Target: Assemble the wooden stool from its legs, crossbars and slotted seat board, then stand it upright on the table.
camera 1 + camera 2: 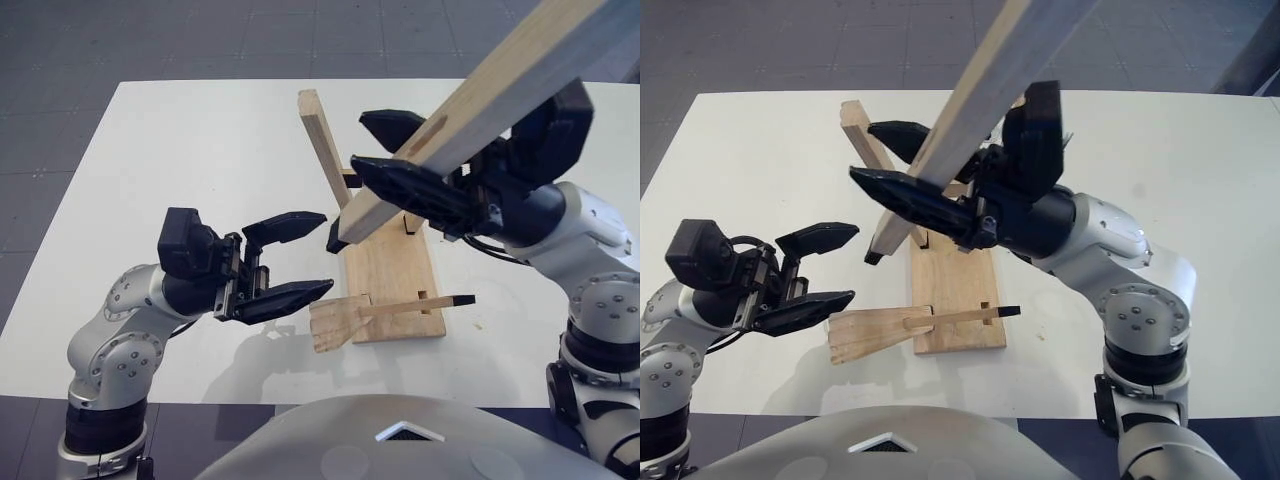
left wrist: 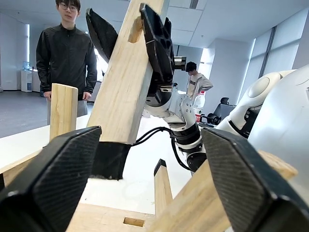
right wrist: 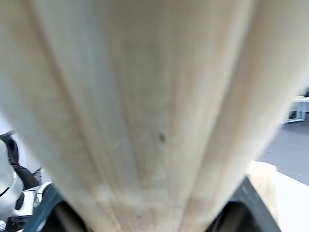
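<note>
Right claw (image 1: 360, 143) clamps a long leg (image 1: 480, 100), tilted steeply, low end well above the board (image 1: 395, 275), top rising rightward; left claw (image 1: 325, 252) spread wide.

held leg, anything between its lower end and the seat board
Nothing visible. The leg in the right pincer ends well above the seat board's left edge; the standing leg is farther back, the crossbar nearer.
</note>
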Robot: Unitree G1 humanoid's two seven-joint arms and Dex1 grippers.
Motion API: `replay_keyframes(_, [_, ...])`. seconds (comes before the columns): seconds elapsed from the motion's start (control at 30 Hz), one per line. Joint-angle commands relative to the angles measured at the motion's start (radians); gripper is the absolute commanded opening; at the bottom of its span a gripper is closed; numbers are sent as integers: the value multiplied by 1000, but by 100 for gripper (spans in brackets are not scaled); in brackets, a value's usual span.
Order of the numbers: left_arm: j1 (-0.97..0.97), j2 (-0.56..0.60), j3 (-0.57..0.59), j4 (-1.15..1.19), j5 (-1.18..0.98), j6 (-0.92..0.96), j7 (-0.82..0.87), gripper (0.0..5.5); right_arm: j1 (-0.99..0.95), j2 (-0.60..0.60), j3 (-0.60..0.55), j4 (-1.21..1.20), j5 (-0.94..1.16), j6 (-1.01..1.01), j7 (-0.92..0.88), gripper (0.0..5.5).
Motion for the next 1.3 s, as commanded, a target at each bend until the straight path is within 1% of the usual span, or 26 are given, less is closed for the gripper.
replay_keyframes(0.03, [16,21,42,23,33,-20,-32,454,44,-60,-90,-1,7,-13,26,202])
replay_keyframes(0.07, [24,30,58,31,43,-27,-46,467,58,-78,-122,0,11,-15,34,202])
replay_keyframes(0.13, [34,43,84,47,49,-32,-74,475,85,-112,-176,2,15,-19,48,202])
replay_keyframes(0.27, [52,66,124,78,76,-54,-121,475,154,-175,-268,9,15,-24,103,202])
replay_keyframes(0.4, [74,91,155,133,106,-55,-176,475,233,-229,-341,109,-41,-61,275,202])
replay_keyframes(0.53, [124,139,162,168,150,-61,-276,475,300,-303,-395,279,-136,-127,524,202])
replay_keyframes(0.67, [176,179,155,200,206,-83,-367,475,307,-354,-423,409,-205,-170,669,202])
replay_keyframes(0.83, [195,178,123,198,244,-90,-393,475,377,-389,-409,455,-291,-224,828,202])
replay_keyframes(0.97, [196,173,55,194,277,-79,-394,475,446,-367,-323,426,-416,-345,923,202])
replay_keyframes(1.13, [197,148,-58,190,315,-74,-388,475,462,-315,-231,432,-526,-517,979,202])
replay_keyframes(1.3, [154,86,-164,189,327,-45,-315,475,462,-260,-156,431,-577,-615,972,202])
